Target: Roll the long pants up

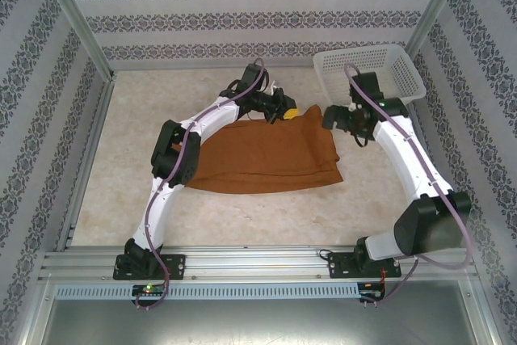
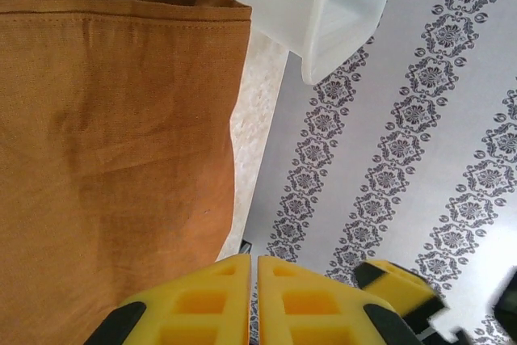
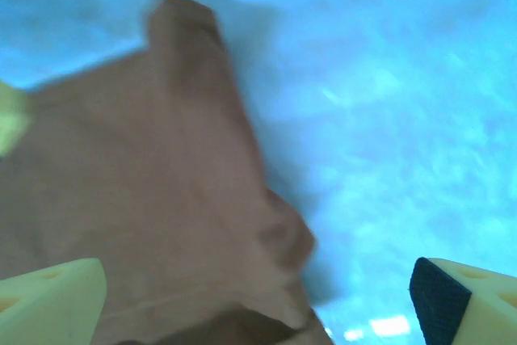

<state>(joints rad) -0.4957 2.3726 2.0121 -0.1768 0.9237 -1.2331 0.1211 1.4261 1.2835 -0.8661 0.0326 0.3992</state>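
The long pants [image 1: 271, 151] lie folded flat in the middle of the table as a rust-brown strip, and their right end reaches close to the basket. My left gripper [image 1: 285, 111] hovers over the cloth's far edge. In the left wrist view its yellow fingers [image 2: 202, 300] stand almost touching, shut with nothing between them, at the gripper's tip [image 2: 254, 260] beside the pants [image 2: 113, 159]. My right gripper [image 1: 334, 118] is at the cloth's far right corner. In the right wrist view it is open [image 3: 258, 296], its tips wide apart above a rumpled edge of the pants [image 3: 145, 183].
A white mesh basket [image 1: 367, 70] stands at the back right, just past the pants' end; its corner [image 2: 323, 6] shows from the left wrist. Patterned walls enclose the marbled table [image 1: 121, 159] on three sides. Bare table lies left of and in front of the cloth.
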